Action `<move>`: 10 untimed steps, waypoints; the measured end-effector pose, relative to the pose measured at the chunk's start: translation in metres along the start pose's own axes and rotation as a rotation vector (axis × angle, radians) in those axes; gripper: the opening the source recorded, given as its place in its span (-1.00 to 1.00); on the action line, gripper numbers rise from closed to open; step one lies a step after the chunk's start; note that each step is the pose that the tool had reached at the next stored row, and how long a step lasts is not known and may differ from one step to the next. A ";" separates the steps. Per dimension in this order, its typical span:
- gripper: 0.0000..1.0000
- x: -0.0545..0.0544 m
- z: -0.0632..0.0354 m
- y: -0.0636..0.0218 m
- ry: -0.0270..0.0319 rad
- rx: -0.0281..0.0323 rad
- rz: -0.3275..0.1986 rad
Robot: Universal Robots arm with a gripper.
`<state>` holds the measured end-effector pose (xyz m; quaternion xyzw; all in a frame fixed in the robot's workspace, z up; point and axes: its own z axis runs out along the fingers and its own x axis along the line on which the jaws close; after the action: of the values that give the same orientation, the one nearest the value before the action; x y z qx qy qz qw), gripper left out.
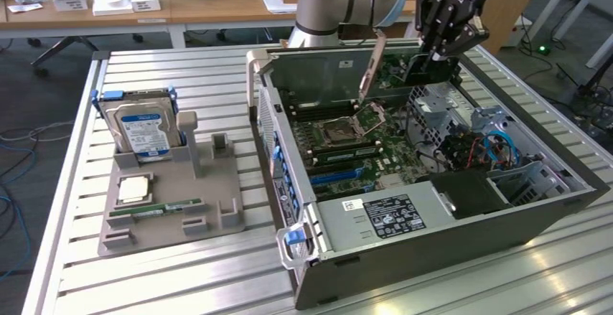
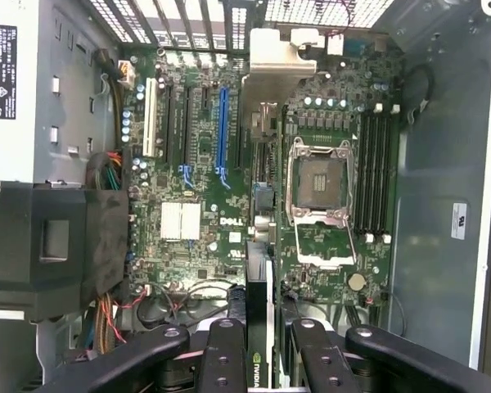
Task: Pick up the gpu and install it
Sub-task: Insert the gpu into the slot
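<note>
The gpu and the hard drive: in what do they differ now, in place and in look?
The gpu is held by the gripper above the open computer case; the hard drive sits in the gray holder beside it. The gpu looks dark and thin; the hard drive is silver, thicker, with a blue-white label. Both stand upright on edge.
</note>
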<state>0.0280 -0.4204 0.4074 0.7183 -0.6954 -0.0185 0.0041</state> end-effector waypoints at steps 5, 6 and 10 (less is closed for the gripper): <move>-0.47 0.000 0.0031 0.0020 0.0024 0.0091 -0.002; -0.47 0.000 0.0031 0.0020 0.0028 0.0091 -0.002; -0.47 0.000 0.0031 0.0020 0.0028 0.0091 -0.002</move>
<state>0.0259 -0.4204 0.4043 0.7192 -0.6947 -0.0143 0.0018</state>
